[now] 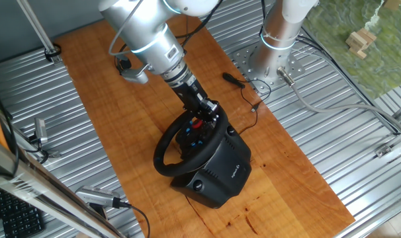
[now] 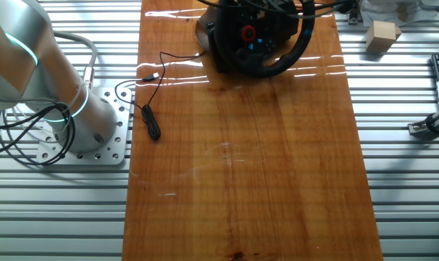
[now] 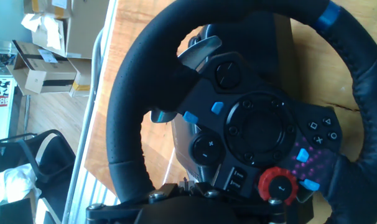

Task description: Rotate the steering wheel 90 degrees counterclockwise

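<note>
The black steering wheel (image 1: pixel 164 149) stands tilted on its base near the middle of the wooden board (image 1: pixel 121 106). It shows at the far edge in the other fixed view (image 2: pixel 292 54). In the hand view its rim (image 3: pixel 132 93) fills the frame, with blue buttons and a red dial (image 3: pixel 277 185) on the hub. My gripper (image 1: pixel 210 111) sits at the rim's far upper part, its jaws shut with nothing between them. In the hand view the gripper (image 3: pixel 182 199) is at the bottom edge, and the rim runs under it.
The bulky black base housing (image 1: pixel 223 168) sits behind the wheel. A loose black cable (image 1: pixel 235 79) lies on the board near the arm's mounting plate (image 1: pixel 270 63); it also shows in the other fixed view (image 2: pixel 151 119). Wooden blocks (image 1: pixel 361 41) lie off the board.
</note>
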Controlling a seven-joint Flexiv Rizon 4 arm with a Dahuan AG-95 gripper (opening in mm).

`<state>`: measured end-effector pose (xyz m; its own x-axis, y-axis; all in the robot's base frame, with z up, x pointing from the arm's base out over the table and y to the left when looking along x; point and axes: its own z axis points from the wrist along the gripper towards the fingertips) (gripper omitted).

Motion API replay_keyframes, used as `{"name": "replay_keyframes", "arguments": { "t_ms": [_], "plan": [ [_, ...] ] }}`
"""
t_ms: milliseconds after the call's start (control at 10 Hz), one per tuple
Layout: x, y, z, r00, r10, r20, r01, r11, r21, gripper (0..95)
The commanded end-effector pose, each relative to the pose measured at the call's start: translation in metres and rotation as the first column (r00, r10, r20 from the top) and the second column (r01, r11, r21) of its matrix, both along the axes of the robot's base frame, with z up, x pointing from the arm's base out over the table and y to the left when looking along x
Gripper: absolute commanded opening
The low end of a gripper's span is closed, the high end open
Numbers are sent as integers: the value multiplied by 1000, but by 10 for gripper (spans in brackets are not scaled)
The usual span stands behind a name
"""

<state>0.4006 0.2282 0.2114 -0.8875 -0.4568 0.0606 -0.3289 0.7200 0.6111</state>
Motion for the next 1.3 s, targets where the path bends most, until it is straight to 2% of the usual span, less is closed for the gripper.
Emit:
{"name": "replay_keyframes", "arguments": {
  "t_ms": [100, 700, 1300],
  "plan": [
    [1, -2, 0, 1000, 18, -6, -18, 1000, -1, 0],
    [2, -10, 2, 998, 49, -47, -49, 999, -2, 0],
    [3, -15, -1, 996, 73, -44, -73, 997, 2, 0]
  ]
}}
